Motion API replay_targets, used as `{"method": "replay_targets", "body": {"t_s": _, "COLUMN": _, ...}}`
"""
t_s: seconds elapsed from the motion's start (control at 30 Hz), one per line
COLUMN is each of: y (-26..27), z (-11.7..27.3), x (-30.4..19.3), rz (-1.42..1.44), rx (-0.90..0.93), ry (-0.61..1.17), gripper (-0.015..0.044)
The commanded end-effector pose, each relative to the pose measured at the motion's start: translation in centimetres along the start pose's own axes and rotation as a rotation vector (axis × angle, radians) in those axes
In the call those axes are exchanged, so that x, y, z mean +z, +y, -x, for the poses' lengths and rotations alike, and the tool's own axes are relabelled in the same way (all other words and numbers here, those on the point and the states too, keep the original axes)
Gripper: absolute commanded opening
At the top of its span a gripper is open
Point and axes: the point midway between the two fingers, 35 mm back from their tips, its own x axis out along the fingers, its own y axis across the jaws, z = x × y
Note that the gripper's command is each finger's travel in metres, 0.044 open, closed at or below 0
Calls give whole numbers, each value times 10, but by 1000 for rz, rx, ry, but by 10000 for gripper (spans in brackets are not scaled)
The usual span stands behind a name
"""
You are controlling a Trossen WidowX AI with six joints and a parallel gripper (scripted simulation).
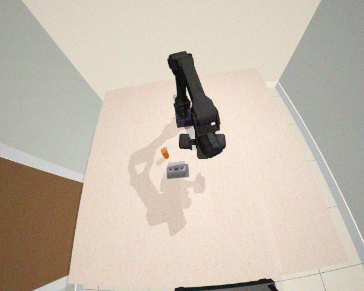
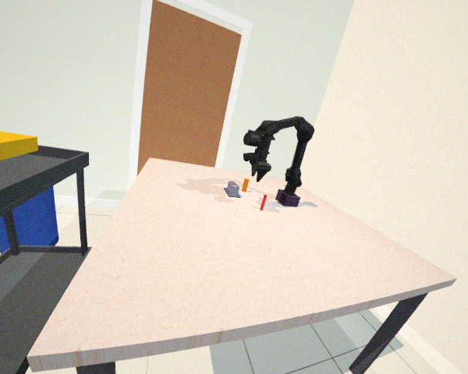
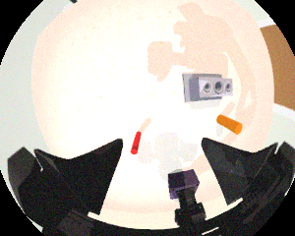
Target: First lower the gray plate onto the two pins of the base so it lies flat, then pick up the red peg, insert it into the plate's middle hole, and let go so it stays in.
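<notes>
Tabletop (image 1: pixel 238 203) (image 2: pixel 234 257) (image 3: pixel 103 74): smooth, matt, faintly speckled; wood-like streaks along its edge
Plate and base (image 1: pixel 178 175) (image 2: pixel 232 188) (image 3: pixel 206 88): smooth, matt, plastic-looking
Red peg (image 2: pixel 263 202) (image 3: pixel 136 143): smooth, plastic-looking
Orange cylinder (image 1: pixel 164 153) (image 2: pixel 245 185) (image 3: pixel 229 124): smooth, plastic-looking
Hand (image 1: pixel 204 143) (image 2: pixel 257 177) (image 3: pixel 163 142): matt

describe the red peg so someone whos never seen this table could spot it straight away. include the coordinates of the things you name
On the pale table (image 2: pixel 242 261), find the robot arm's dark purple foot (image 2: pixel 285 199) (image 3: pixel 177 181). The red peg (image 2: pixel 263 202) (image 3: pixel 136 143) stands near it. It is thinner than the orange cylinder (image 2: pixel 245 185) (image 3: pixel 229 124), and the only red thing there.
</notes>
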Motion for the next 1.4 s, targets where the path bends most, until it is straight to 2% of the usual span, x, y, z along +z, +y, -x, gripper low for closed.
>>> {"method": "replay_targets", "body": {"t_s": 0.0, "y": 34, "z": 2, "x": -44, "rz": -677, "rx": 19, "ry": -7, "gripper": 440}}
{"method": "replay_targets", "body": {"t_s": 0.23, "y": 44, "z": 0, "x": -60, "rz": -957, "rx": 20, "ry": -2, "gripper": 440}}
{"method": "replay_targets", "body": {"t_s": 0.73, "y": 44, "z": 0, "x": -60, "rz": -957, "rx": 20, "ry": -2, "gripper": 440}}
{"method": "replay_targets", "body": {"t_s": 0.87, "y": 45, "z": -27, "x": -60, "rz": -957, "rx": 20, "ry": -2, "gripper": 440}}
{"method": "replay_targets", "body": {"t_s": 1.37, "y": 46, "z": -49, "x": -60, "rz": -957, "rx": 20, "ry": -1, "gripper": 440}}
